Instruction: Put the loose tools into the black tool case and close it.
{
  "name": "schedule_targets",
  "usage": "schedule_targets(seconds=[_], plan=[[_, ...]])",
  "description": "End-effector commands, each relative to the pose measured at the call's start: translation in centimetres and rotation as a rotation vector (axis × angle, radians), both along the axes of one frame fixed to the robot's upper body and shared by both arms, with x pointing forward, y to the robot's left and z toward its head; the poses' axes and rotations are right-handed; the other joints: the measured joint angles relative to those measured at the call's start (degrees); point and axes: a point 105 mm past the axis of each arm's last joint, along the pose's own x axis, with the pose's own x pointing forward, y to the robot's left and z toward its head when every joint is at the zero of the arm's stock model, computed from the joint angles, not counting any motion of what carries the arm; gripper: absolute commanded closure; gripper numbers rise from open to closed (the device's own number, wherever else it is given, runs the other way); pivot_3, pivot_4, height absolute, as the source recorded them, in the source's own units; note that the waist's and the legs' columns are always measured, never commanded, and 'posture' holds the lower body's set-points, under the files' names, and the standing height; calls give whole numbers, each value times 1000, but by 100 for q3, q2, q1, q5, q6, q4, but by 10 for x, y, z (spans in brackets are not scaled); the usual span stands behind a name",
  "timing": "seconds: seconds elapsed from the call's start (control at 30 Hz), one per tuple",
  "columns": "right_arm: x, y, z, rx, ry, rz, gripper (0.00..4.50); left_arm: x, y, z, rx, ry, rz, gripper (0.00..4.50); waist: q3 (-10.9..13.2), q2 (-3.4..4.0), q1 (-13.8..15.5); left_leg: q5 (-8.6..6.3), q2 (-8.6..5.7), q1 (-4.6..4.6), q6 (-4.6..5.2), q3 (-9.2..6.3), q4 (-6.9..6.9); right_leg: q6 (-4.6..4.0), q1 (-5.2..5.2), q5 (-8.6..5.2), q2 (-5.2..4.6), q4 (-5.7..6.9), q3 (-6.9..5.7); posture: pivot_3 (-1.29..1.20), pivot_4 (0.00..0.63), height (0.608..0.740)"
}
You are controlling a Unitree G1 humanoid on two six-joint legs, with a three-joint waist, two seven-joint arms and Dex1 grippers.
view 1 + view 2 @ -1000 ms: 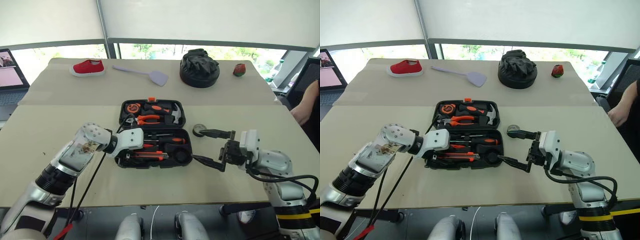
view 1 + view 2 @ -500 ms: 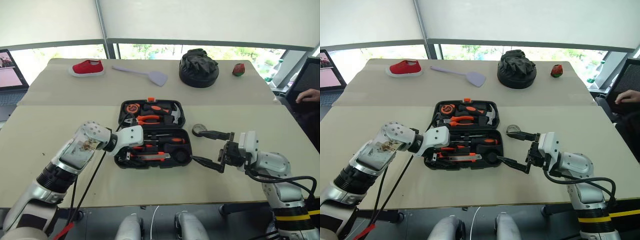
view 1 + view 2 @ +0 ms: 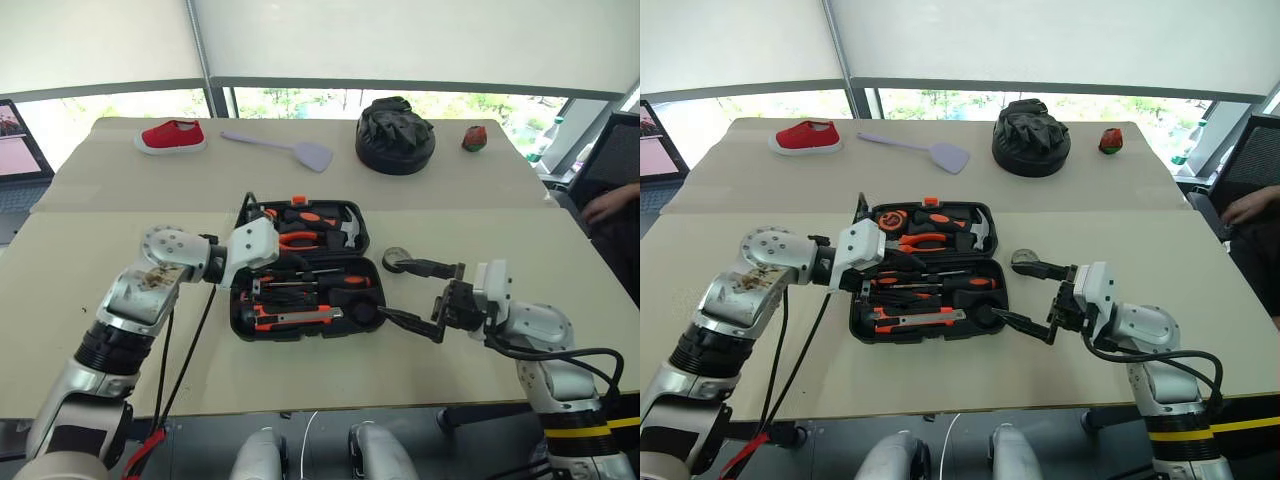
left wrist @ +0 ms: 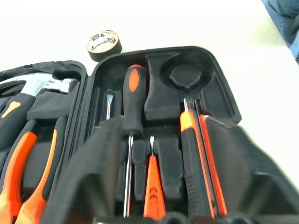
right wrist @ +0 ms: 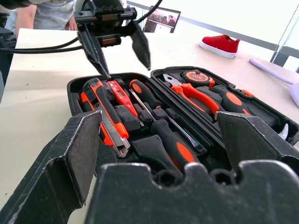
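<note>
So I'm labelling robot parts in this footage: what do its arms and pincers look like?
Both arms are silver-grey metal segments with black joints. The left arm has a round disc with small holes at one joint and loose black cables hanging beside it, plus a red strap lower down. The right arm carries a looping black cable and a yellow-and-black band. Each ends in a white wrist block with a two-fingered black pincer: left pincer, right pincer.

A: Where's the tool case (image 3: 300, 270)?
B: Mid-bench (image 3: 90, 250), open, screwdrivers (image 4: 133, 100) in its near half. The tape roll (image 3: 400, 260) lies just right of it.
A: Behind?
B: Shoe (image 3: 170, 135) far left, spatula (image 3: 285, 148), then the bundle (image 3: 396, 135).
</note>
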Motion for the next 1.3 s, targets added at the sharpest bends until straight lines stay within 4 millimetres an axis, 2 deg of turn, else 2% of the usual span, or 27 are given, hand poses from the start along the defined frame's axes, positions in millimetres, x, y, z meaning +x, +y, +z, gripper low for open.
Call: schedule_targets(seconds=[0.03,0.17,0.33,0.47,0.53,0.57,0.63,0.77,1.03,1.3], plan=[[0,0,5,7,-29,-6,0,-6,1,-8,-9,7,-13,3237,0,0,3,0,0,-2,0,0,0,0,-1,0,0,0,-1,0,150,740],[-1,0,4,9,-29,-15,0,-17,-1,-35,37,64,-3,4432,0,0,14,0,0,0,0,0,1,0,0,0,-1,3,-1,0,150,740],[-1,0,5,13,-33,-24,0,-13,4,-64,72,130,128,4432,-1,1,35,0,0,10,0,-1,1,1,9,1,-2,4,-3,0,150,740],[-2,0,5,12,-32,-27,0,-11,8,-77,104,179,196,4432,-2,2,28,-1,1,73,1,-2,-10,1,73,0,-2,-3,-4,0,150,740],[-2,0,5,12,-31,-26,0,-8,7,-83,36,273,282,4432,-15,17,33,-1,2,83,1,-3,-12,1,81,-1,-3,-4,-3,0,150,740],[-3,0,5,13,-31,-24,0,-3,6,-82,-39,336,352,4432,-26,30,39,-1,1,86,1,-4,-12,1,86,-1,-4,-5,-3,0,150,740],[-3,1,6,16,-30,-22,0,-6,5,-81,-60,355,339,4432,-38,51,47,0,-3,92,2,-4,-10,5,94,-2,-8,-3,-2,0,150,740],[-4,-1,5,13,-24,-22,0,-19,1,-68,-46,221,168,4432,-50,65,-7,3,-2,95,6,-8,-18,3,91,-3,-4,-3,2,0,150,740],[-3,1,4,20,-19,-20,0,-11,-14,-33,-133,-51,40,4432,-49,64,-13,2,-3,66,7,-9,-33,-5,64,-9,-3,-12,-1,0,150,740],[-5,1,3,24,-15,-19,0,-3,-6,-44,-83,-72,93,4432,-48,63,2,-1,-3,63,11,-7,-33,2,65,-6,-4,-25,-1,0,150,740]])
